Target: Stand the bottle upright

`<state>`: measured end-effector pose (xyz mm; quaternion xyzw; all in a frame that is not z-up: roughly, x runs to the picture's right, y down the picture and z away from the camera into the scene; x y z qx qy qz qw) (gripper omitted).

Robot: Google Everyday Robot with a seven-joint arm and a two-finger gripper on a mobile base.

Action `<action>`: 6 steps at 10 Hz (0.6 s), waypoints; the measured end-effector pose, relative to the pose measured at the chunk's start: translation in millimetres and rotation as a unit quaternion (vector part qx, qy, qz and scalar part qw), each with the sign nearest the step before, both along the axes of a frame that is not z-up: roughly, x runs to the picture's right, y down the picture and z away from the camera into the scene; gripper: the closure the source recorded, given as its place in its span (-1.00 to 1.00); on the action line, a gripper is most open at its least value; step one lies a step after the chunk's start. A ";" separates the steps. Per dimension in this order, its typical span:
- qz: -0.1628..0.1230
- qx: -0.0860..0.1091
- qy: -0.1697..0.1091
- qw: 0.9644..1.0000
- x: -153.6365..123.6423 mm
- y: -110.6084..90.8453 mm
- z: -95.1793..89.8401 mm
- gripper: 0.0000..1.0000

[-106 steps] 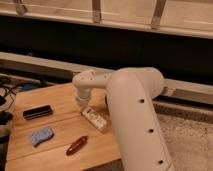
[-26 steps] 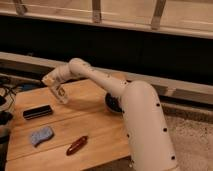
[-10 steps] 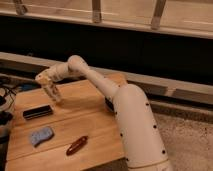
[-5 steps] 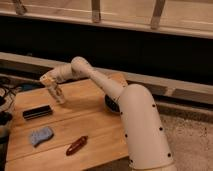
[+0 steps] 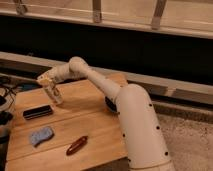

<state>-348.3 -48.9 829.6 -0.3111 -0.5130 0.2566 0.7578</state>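
The bottle (image 5: 53,93) is small and whitish with a label. It is near the back left of the wooden table (image 5: 92,122), nearly upright and leaning slightly, with its lower end at or just above the tabletop. My gripper (image 5: 47,81) is right above it, at the end of the white arm that reaches left from the base, and is closing on the bottle's top end. The fingers are mostly hidden by the wrist.
A black rectangular bar (image 5: 38,111) lies just in front of the bottle. A blue cloth-like pad (image 5: 40,135) and a dark red glossy elongated thing (image 5: 77,145) lie near the front edge. Cables (image 5: 7,95) hang at the left. A dark wall runs behind.
The bottle, which lay on its side mid-table ten seconds ago, has been carried to the back left and tipped nearly upright. Over the last second the gripper and bottle shifted only slightly.
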 end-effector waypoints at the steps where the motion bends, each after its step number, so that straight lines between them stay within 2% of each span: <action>1: -0.001 -0.001 -0.001 1.000 0.7 0.3 -0.7 0.43; 3: -0.009 0.006 -0.014 1.000 -13.0 -2.0 -2.5 0.86; 4: -0.012 0.008 -0.019 1.000 -19.0 -2.4 -3.9 0.97; 6: -0.011 0.009 -0.021 1.000 -15.8 -3.9 -3.5 0.99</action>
